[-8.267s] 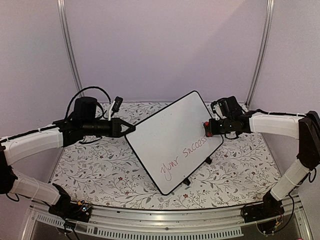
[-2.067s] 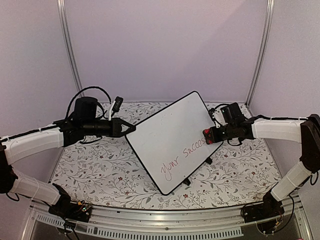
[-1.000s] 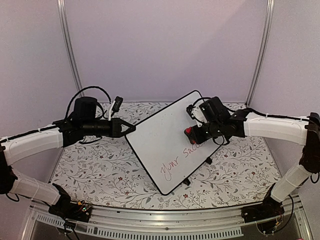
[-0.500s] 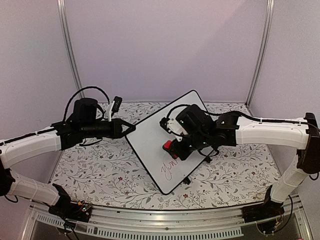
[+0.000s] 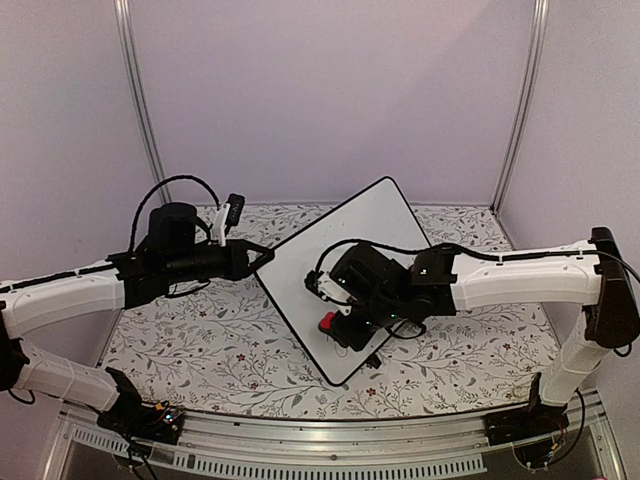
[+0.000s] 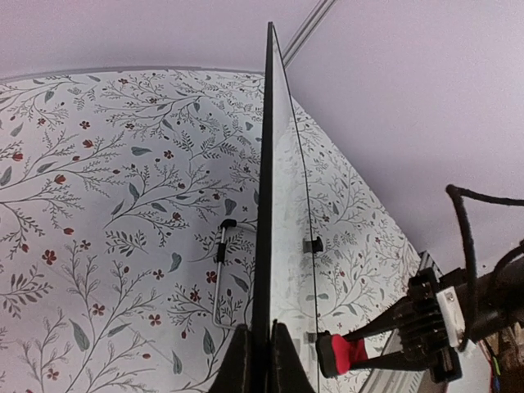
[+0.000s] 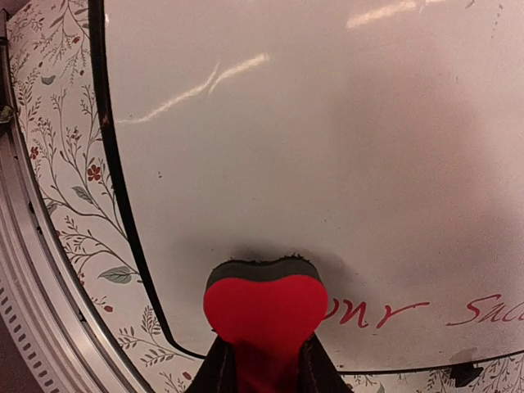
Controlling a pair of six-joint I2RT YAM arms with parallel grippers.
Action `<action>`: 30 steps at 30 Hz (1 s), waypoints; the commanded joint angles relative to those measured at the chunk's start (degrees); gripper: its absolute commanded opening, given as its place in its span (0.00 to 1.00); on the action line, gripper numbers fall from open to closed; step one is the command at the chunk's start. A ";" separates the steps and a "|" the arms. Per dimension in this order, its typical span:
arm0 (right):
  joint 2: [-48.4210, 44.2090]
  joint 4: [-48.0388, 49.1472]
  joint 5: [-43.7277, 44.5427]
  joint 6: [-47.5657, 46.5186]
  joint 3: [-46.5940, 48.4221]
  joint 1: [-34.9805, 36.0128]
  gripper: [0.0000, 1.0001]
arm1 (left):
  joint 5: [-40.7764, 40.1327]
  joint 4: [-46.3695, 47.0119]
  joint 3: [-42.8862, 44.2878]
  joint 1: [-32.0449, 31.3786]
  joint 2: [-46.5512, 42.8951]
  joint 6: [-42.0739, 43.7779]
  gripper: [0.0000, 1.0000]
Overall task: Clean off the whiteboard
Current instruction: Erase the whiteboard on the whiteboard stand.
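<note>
Whiteboard stands tilted on the floral table cover, near mid-table. My R gripper is clamped on a red eraser, its dark pad pressed vs the board's glossy face close to the lower rim, just left of red handwriting. My L gripper is pinched tight on the board's black rim at its left corner; from that wrist the board shows edge-on, w/ a wire foot behind it. Arms reach in from opposite sides
</note>
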 commanded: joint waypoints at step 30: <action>6.03 -1.50 8.93 5.56 -0.33 3.77 0.21 | -0.43 4.36 -0.38 0.51 0.27 3.37 0.00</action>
